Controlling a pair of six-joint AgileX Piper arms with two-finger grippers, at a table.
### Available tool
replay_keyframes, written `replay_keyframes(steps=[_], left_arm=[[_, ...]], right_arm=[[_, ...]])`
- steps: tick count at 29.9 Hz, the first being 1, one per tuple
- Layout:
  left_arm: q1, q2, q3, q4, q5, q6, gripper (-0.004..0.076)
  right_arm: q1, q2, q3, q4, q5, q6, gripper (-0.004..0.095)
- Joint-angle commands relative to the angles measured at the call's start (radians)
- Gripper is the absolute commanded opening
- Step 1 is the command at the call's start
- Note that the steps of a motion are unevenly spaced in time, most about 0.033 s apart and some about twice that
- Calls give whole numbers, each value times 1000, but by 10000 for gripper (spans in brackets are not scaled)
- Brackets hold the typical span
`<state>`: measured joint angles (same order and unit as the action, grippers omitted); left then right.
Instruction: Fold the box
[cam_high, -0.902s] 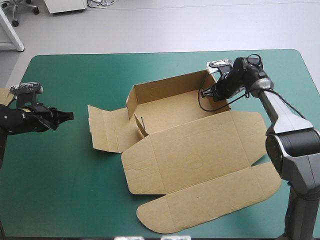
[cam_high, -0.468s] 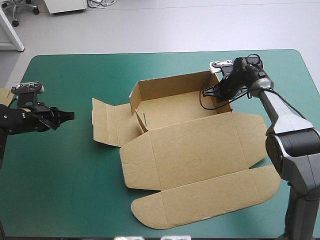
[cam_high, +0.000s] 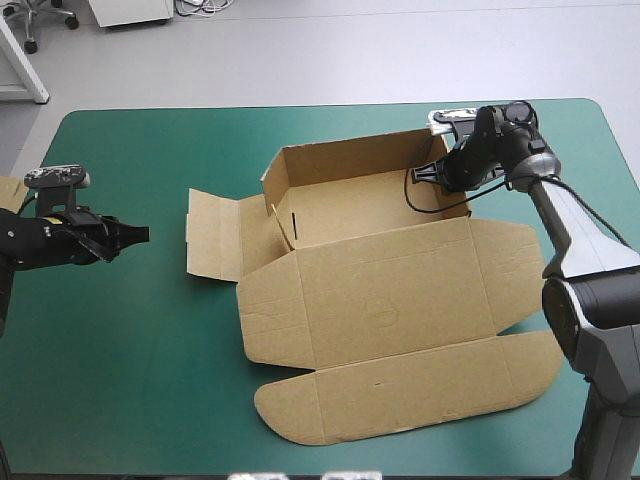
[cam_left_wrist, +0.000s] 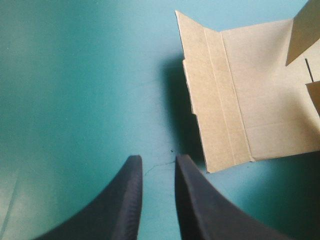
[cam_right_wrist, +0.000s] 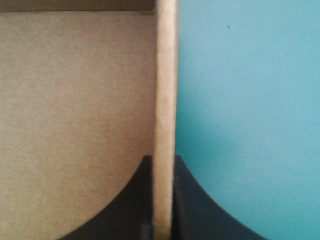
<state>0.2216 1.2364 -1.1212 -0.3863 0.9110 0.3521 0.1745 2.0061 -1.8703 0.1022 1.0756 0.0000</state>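
Nearest, on the teal-green counter (cam_high: 150, 330): flat lid of the brown box (cam_high: 370, 300), rounded flap toward the near edge, open tray behind it at mid-counter, one side flap lying flat to the tray's left. Level with the tray, well apart from that flap: left claw (cam_high: 143, 233) over bare counter, black fingers (cam_left_wrist: 127, 200) narrowly parted, grasping nothing. Farthest, at the tray's far right corner: right claw (cam_high: 432, 175) clenched on the box's right wall, board edge pinched between both fingers.
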Motion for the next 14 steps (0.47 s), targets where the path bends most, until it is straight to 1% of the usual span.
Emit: replay_keyframes(steps=[1, 5, 10, 14], left_arm=[[-3, -24, -32, -27, -37, 16, 167], [-3, -24, -32, -27, -39, 16, 167], [-3, -36, -32, -34, -82, 16, 167], [-3, -43, -32, -29, -73, 16, 167]], right_arm=[[-2, -69, -30, 8, -15, 7, 0], [-2, -69, -30, 8, -15, 7, 0], [-4, -72, -30, -10, -19, -11, 0], [-4, -76, -30, -10, -24, -20, 0]])
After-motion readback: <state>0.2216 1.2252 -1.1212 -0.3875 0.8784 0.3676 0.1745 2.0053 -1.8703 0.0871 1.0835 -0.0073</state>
